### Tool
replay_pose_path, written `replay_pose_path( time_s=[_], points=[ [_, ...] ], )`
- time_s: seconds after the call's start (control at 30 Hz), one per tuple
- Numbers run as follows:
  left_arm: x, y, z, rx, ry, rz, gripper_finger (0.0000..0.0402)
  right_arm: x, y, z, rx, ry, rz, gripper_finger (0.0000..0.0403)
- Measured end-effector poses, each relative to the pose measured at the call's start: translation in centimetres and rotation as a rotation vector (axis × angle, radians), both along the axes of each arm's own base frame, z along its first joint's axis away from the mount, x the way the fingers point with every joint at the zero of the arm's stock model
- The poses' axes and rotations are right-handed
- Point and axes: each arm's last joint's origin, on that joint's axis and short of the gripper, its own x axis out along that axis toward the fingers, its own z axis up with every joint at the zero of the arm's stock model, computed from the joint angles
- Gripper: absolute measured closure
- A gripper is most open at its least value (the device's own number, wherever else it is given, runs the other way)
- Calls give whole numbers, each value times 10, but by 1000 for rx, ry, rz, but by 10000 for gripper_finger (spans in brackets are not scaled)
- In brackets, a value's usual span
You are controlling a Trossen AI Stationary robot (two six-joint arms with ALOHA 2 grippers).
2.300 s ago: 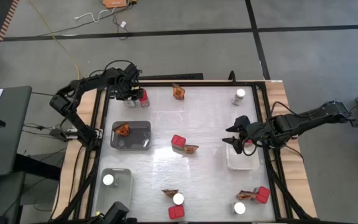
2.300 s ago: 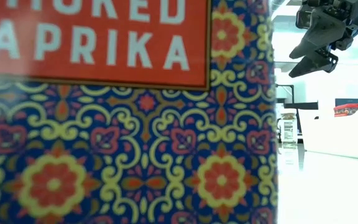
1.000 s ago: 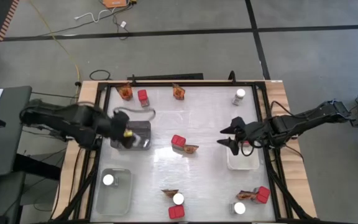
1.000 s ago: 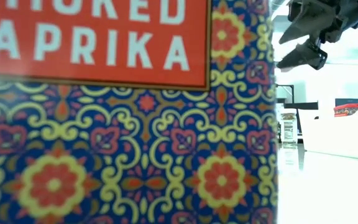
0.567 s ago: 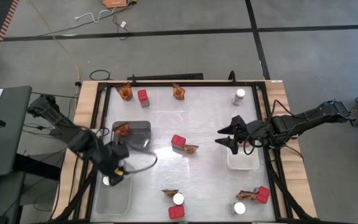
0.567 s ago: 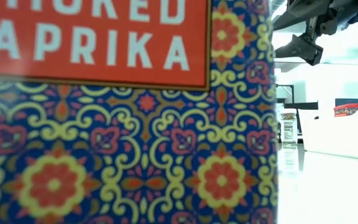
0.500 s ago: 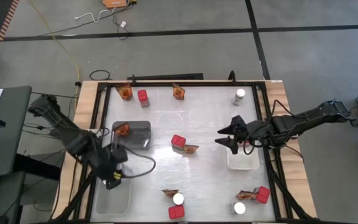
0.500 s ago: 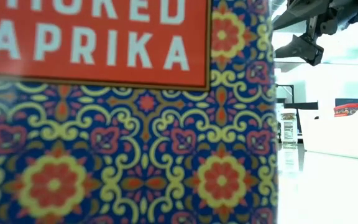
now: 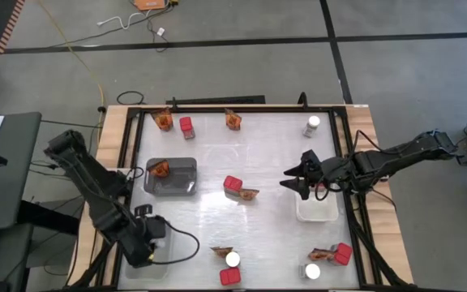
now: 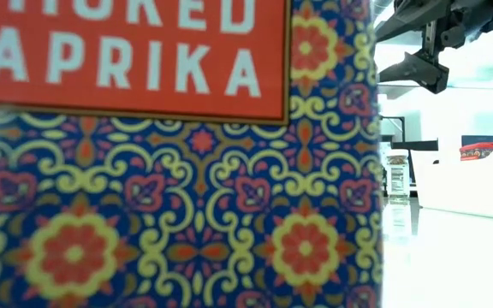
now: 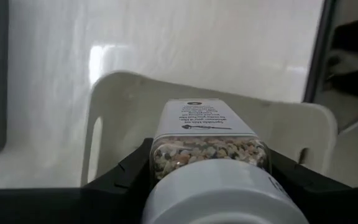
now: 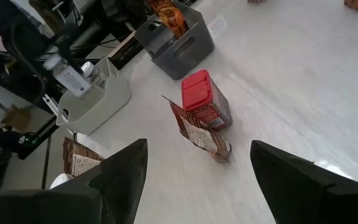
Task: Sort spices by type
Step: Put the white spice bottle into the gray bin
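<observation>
Down at the near-left corner of the bench (image 9: 274, 146): left tool (image 9: 146, 247), dark fingers clamped on a small jar (image 11: 209, 149) with clear walls, a round white lid, mixed green and tan grains inside and a white label in print too small to read. Just beyond it, the rounded rim of a pale plastic tray (image 11: 135, 93).

Right tool (image 9: 292, 179) hovering near the right side with fingers spread wide, gripping nothing, beside a white tray (image 9: 316, 212).

Mid-bench: a red cube-like box (image 12: 205, 99) with a glossy lid, touching a crinkled orange-brown packet (image 12: 199, 134). Grey tray (image 9: 177, 182) at left, slotted walls, one packet inside.

More boxes, packets and white-lidded jars scattered along the far and near edges.

Filling the low view: a box face (image 10: 169, 188) with red, blue and yellow floral tile pattern and white capitals on a red panel, partly cut off, ending "...APRIKA".
</observation>
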Motion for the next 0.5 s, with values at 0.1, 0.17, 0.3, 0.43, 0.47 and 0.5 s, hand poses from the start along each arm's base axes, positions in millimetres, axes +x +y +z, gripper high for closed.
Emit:
replay_pose_path(
  time_s=[0.1, 0.17, 0.3, 0.43, 0.47, 0.5],
  points=[
    [4, -6, -11, 36, 38, -41, 207, 0, 0, 0, 0, 1, 0, 92],
    [6, -8, -16, 52, 56, -54, 207, 0, 0, 0, 0, 0, 0, 92],
    [6, -8, -24, 91, 89, -53, 207, 0, 0, 0, -1, 1, -1, 92],
    [5, -6, -37, 93, 98, -50, 207, 0, 0, 0, -1, 2, 0, 92],
    [5, -6, -38, 93, 97, -49, 207, 0, 0, 0, -1, 2, 0, 92],
    [6, -5, -39, 92, 97, -45, 207, 0, 0, 0, -1, 1, 0, 92]
  ],
)
